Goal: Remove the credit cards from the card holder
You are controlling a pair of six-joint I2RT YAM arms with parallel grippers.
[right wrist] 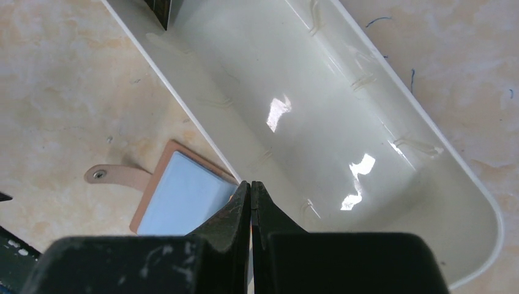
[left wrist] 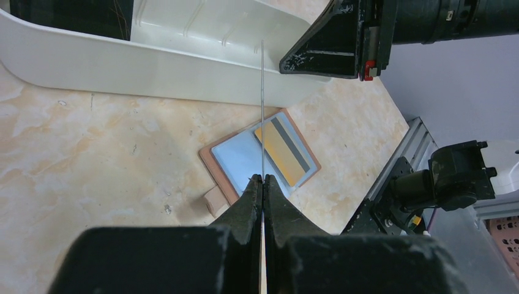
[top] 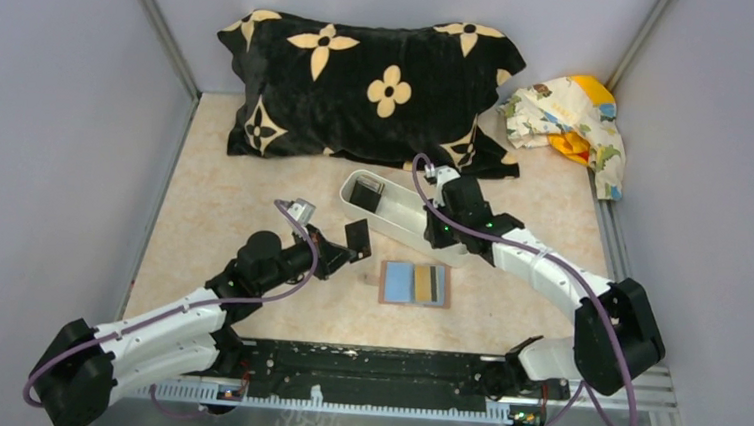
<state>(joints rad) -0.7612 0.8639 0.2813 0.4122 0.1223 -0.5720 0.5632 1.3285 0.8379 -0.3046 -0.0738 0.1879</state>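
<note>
The card holder (top: 415,283) lies open on the table, brown-rimmed and light blue inside, with a dark-striped tan-yellow credit card (top: 422,283) in its right side. My left gripper (top: 348,251) hangs left of it, shut on a dark credit card (top: 358,235). In the left wrist view that card (left wrist: 262,104) shows edge-on, rising from the left gripper (left wrist: 263,178) above the card holder (left wrist: 242,160). My right gripper (right wrist: 251,184) is shut on nothing, over the near wall of the white tray (right wrist: 343,122) beside the card holder (right wrist: 183,196).
The long white tray (top: 403,218) sits behind the card holder with a dark card (top: 366,194) at its left end. A black flowered pillow (top: 372,87) and a crumpled cloth (top: 570,116) lie at the back. Grey walls close both sides.
</note>
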